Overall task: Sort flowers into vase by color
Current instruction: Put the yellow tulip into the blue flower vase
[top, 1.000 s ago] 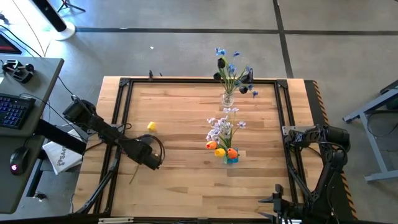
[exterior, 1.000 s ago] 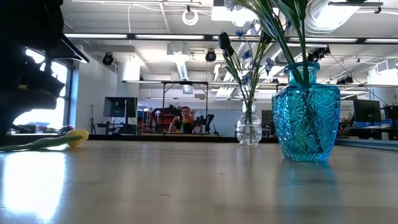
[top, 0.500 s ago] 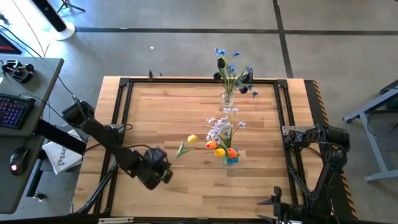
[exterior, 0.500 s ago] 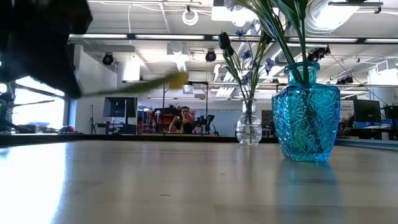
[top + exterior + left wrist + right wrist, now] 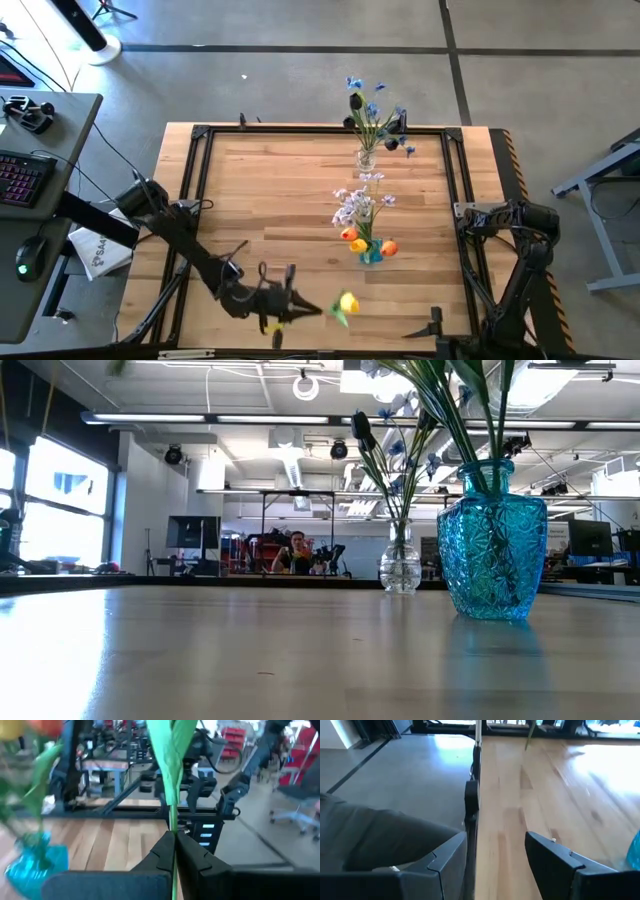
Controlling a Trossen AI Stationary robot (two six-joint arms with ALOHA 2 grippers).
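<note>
1. A second earlier the yellow flower (image 5: 347,301) had lain on the left part of the table (image 5: 280,180); by this moment the left gripper (image 5: 300,310) had clamped its fingers tight on the green stem (image 5: 172,827), lifted it and swung it to the near edge. The pickup looked finished and the carry to a vase was in hand.
2. The stem ran out from between the closed fingers, with the yellow head just beyond the gripper, toward the right gripper.
3. The blue vase stood near, a little farther in and to the right, already holding orange-red flowers (image 5: 350,236) and pale lilac ones (image 5: 355,205); the yellow head had not reached its mouth.
4. The clear vase (image 5: 366,159) with blue flowers (image 5: 372,108) and near-black ones stood well apart at the far edge.
5. The right gripper (image 5: 495,852) was moving at the table's right side, fingers partly spread and empty.
</note>
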